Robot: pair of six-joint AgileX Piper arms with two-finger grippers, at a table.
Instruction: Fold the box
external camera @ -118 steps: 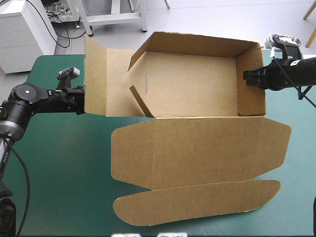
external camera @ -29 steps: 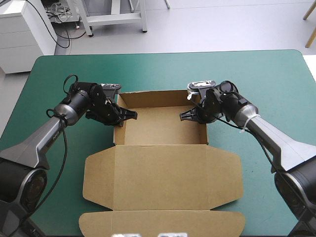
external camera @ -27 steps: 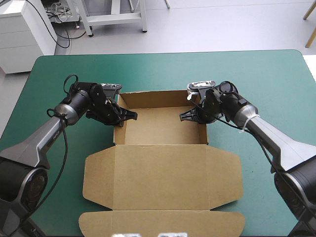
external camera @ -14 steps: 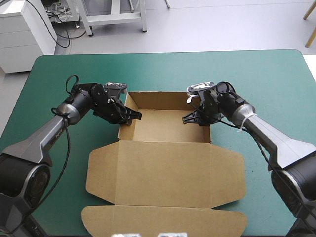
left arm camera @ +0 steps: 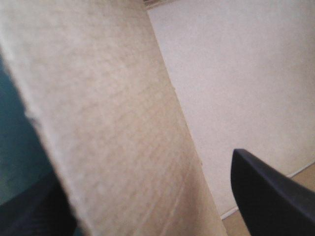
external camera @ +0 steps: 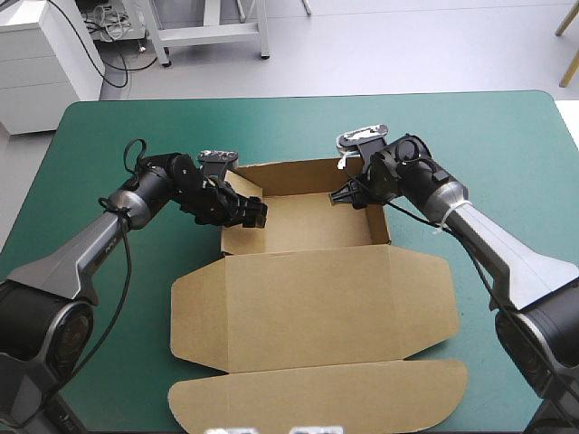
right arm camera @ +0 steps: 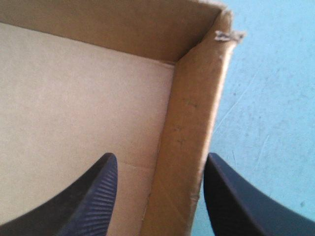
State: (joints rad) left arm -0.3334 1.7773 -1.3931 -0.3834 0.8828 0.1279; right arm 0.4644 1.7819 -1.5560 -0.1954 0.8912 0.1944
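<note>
One box (external camera: 308, 307); left pincer (external camera: 253, 213), right pincer (external camera: 344, 195) straddle its walls.

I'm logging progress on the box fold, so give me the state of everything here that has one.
box: open tray, walls raised, lid lying flat
left end effector: open, astride the left wall
right end effector: open, astride the right wall
</note>
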